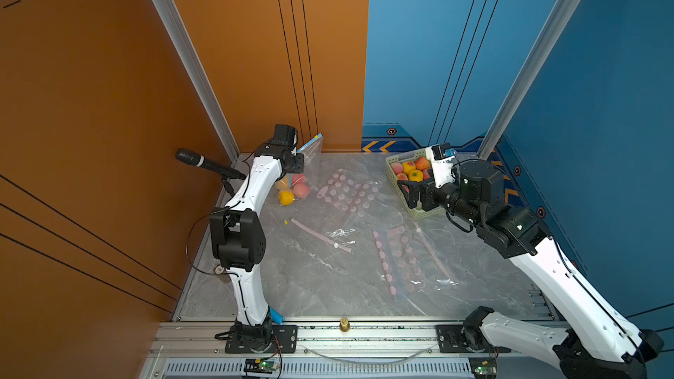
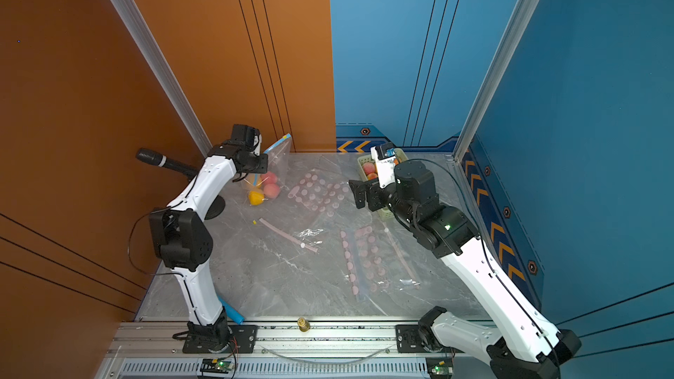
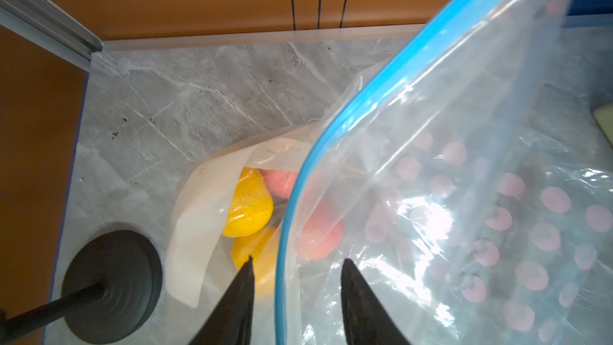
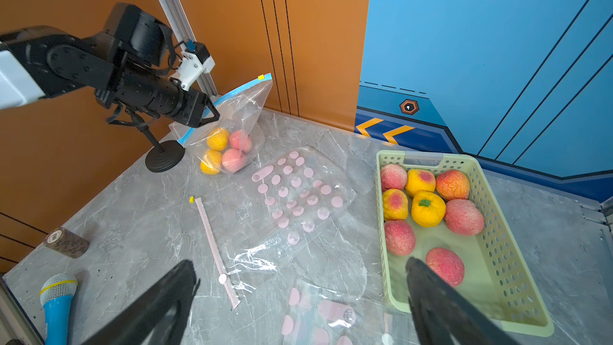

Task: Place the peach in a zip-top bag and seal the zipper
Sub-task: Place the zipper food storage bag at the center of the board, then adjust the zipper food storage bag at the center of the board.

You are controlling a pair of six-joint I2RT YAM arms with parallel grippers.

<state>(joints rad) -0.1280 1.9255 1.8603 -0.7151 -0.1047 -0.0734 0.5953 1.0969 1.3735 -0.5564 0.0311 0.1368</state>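
A clear zip-top bag (image 3: 431,160) with a blue zipper edge stands at the back left, seen in both top views (image 1: 310,162) (image 2: 279,154). It holds pink peaches (image 4: 234,159) (image 3: 320,233) and yellow fruit (image 3: 247,207). A yellow slider (image 4: 261,77) sits at the zipper's far end. My left gripper (image 3: 298,258) is open, and the blue zipper strip runs between its fingers without touching either. My right gripper (image 4: 300,261) is wide open and empty above the table beside the green basket (image 4: 424,155), which holds several more peaches (image 4: 446,265).
A black microphone stand (image 4: 164,160) is close to the bag on the left. Empty clear bags with pink dots (image 4: 292,194) (image 1: 401,257) lie flat mid-table. A blue toy microphone (image 4: 56,300) and a brown cylinder (image 4: 66,242) rest near the front left edge.
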